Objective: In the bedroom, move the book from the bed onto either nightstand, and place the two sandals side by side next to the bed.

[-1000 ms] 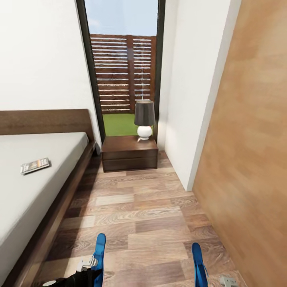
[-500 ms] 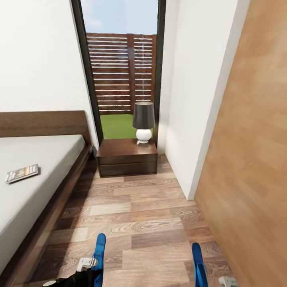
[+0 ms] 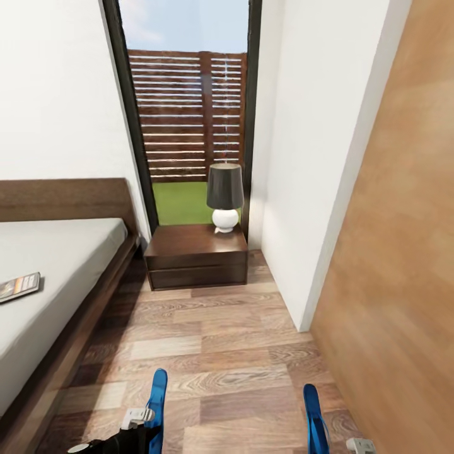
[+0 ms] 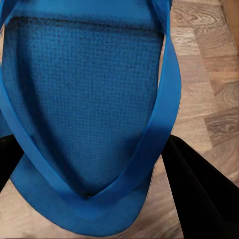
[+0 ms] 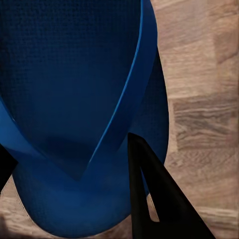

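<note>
White walls [image 3: 57,94], plank floor [image 3: 233,340], tall window [image 3: 186,107].

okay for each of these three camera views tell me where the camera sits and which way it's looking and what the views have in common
Head view: on the robot's head, looking forward and down past the bed toward the nightstand; the blue sandals show edge-on at the bottom.
Left wrist view: near the left pincer, facing the left sandal over the plank floor; dark fingers show.
Right wrist view: near the right pincer, facing the right sandal; a dark finger shows.
Shared: one sandal each and the floor.
</note>
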Available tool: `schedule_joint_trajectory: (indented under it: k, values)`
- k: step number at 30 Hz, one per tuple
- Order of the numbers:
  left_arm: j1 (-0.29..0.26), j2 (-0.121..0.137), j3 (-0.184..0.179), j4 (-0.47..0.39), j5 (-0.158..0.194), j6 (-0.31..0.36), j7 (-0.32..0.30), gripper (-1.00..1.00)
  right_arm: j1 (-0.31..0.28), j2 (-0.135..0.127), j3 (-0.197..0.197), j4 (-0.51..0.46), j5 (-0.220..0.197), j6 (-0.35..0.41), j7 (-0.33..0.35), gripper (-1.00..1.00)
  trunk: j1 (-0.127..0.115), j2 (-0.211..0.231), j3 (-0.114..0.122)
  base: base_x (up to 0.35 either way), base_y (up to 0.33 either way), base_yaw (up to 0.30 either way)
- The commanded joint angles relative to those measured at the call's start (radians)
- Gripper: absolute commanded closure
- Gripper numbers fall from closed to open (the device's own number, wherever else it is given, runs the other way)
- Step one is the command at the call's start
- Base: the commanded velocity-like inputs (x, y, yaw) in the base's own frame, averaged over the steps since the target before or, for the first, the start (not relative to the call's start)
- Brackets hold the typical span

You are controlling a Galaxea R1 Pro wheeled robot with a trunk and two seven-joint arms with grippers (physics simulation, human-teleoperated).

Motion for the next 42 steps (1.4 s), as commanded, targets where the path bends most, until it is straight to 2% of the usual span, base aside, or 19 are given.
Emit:
schedule_joint_trajectory:
  k: [1, 26, 42]
  values:
    - [-0.001, 0.0, 0.007, 0.001, -0.011, -0.009, -0.002, 1.0, -0.001, 0.0, -0.003, 0.001, -0.004, -0.001, 0.004, 1.0, 0.0, 0.0, -0.001, 0.306, -0.003, 0.0]
    - [-0.001, 0.0, 0.007, 0.001, -0.011, -0.009, -0.002, 1.0, -0.001, 0.0, -0.003, 0.001, -0.004, -0.001, 0.001, 1.0, 0.0, 0.0, -0.001, 0.306, 0.0, 0.0]
    - [-0.001, 0.0, 0.007, 0.001, -0.011, -0.009, -0.002, 1.0, -0.001, 0.0, -0.003, 0.001, -0.004, -0.001, -0.002, 1.0, 0.0, 0.0, -0.001, 0.307, -0.013, 0.054]
